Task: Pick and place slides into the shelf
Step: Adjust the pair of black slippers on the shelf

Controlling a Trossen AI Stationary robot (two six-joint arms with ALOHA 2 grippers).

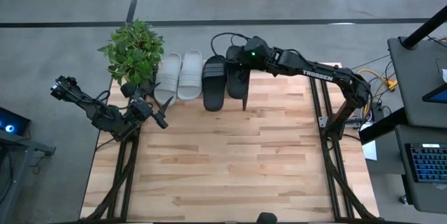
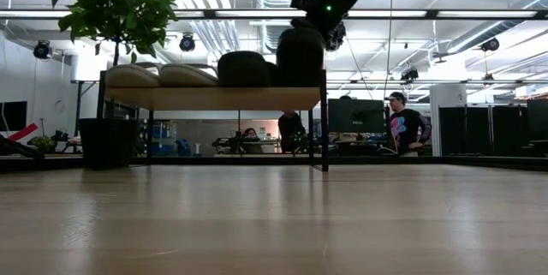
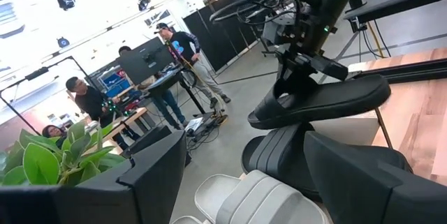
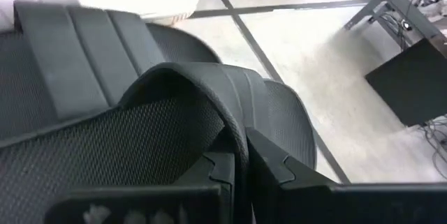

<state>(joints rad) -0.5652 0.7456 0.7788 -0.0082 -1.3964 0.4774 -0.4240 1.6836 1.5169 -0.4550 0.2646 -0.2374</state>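
The shelf [image 2: 214, 98] stands at the table's far edge, and the slides sit on its wooden top board. Two light grey slides [image 1: 179, 75] lie at its left part, beside a black slide [image 1: 214, 82]. My right gripper [image 1: 242, 62] is over the shelf's right end, shut on the second black slide [image 1: 238, 81], which also shows raised and tilted in the left wrist view [image 3: 318, 102]. My left gripper [image 1: 159, 117] is open and hovers near the shelf's left end, touching nothing. My right gripper [image 4: 244, 165] pinches the black slide's wide strap at its edge [image 4: 237, 137], one finger under the strap and one outside. The fingers come from above, slanting down. The slide sits tilted over the shelf's right end; whether its lower end rests on the board, I cannot tell.
A potted plant [image 1: 133, 49] stands at the shelf's left end, close to my left arm. The wooden tabletop [image 1: 230, 161] stretches toward the near edge. Cables [image 1: 227, 39] trail behind the shelf. People stand at desks in the room beyond [image 2: 404, 121].
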